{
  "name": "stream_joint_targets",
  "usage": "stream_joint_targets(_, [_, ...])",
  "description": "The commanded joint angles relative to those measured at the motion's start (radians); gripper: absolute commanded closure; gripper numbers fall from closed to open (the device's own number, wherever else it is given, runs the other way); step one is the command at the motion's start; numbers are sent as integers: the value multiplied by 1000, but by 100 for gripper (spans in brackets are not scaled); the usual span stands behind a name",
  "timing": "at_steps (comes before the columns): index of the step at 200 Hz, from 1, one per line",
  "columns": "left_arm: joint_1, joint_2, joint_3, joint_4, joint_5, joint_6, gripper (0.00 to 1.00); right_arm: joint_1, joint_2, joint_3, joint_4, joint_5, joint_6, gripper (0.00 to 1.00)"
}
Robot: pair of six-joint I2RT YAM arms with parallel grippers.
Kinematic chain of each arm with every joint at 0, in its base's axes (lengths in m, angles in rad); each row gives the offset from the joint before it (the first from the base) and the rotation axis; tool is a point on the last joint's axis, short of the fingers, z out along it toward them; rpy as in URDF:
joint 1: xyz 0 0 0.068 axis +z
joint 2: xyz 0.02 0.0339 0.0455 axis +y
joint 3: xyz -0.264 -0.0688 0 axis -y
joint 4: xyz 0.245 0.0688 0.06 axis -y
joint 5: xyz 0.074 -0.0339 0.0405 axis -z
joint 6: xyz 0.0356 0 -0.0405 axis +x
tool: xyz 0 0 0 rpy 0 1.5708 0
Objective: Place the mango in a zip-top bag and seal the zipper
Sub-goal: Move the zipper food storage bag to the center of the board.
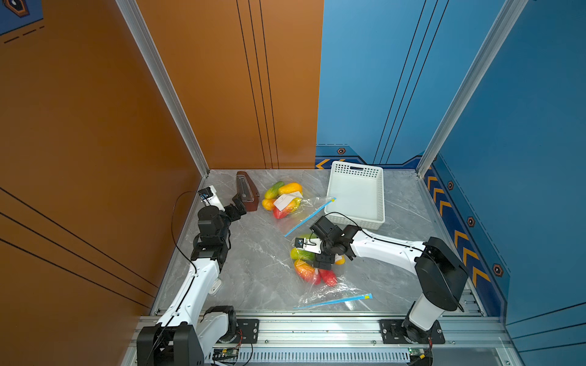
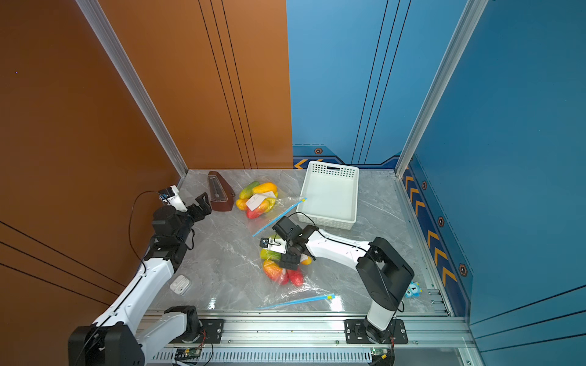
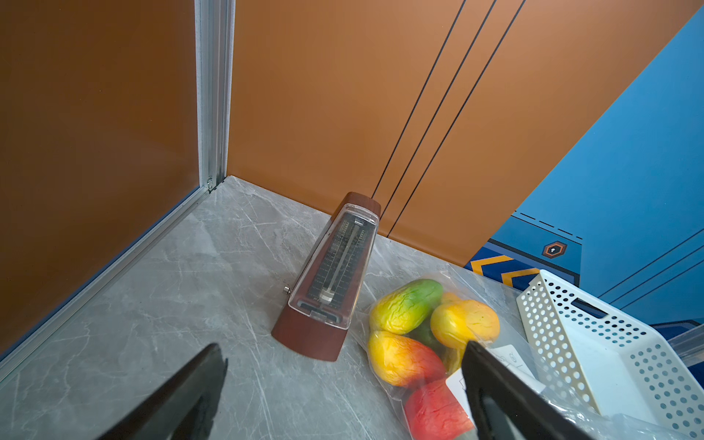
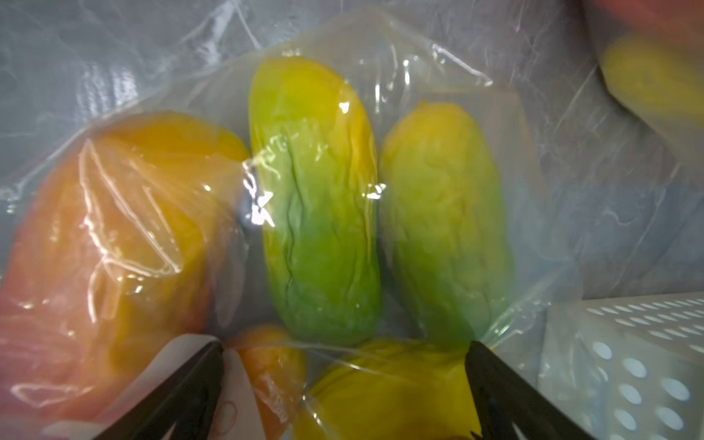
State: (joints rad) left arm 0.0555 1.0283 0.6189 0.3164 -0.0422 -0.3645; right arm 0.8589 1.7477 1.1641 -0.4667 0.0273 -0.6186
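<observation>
Two clear zip-top bags lie on the grey table, each with several mangoes inside. The near bag (image 1: pixel 320 279) has a blue zipper strip (image 1: pixel 333 301) along its front edge. My right gripper (image 1: pixel 323 262) hangs open just above this bag's mangoes. In the right wrist view a green-yellow mango (image 4: pixel 316 213) shows under the plastic, and a yellow one lies between the spread jaws of my right gripper (image 4: pixel 344 344). The far bag (image 1: pixel 285 201) lies at the back with its zipper (image 1: pixel 309 217) facing the middle. My left gripper (image 1: pixel 239 202) stands open and empty beside a metronome, left of that bag (image 3: pixel 404 358).
A brown metronome (image 1: pixel 245 193) lies at the back left. A white perforated basket (image 1: pixel 355 171) stands at the back right, close behind my right wrist. A white earbud case (image 2: pixel 180 283) lies by the left arm. A small blue toy (image 2: pixel 413 290) sits at the right edge.
</observation>
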Motion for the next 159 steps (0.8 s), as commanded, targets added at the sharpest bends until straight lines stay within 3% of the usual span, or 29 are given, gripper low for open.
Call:
stream_joint_targets(1, [13,-25,10,-11,20,-7,2,-44,72,39,43,145,-23,0])
stream_joint_targets(45, [23,-23,13,-11,19,-10,2,-112,160,163,260,159,84,0])
stream_joint_targets(84, [25,-24,8,-11,23,-1,2,-149,133,208,291,36,157,0])
stream_joint_targets(125, [22,-25,-13,-11,-21,7,2,-150,-97,97,175,-187,193,0])
stream_joint_targets(159, [15,-9,-36,-10,-58,15,2,-272,-394,-112,220,-257,265,0])
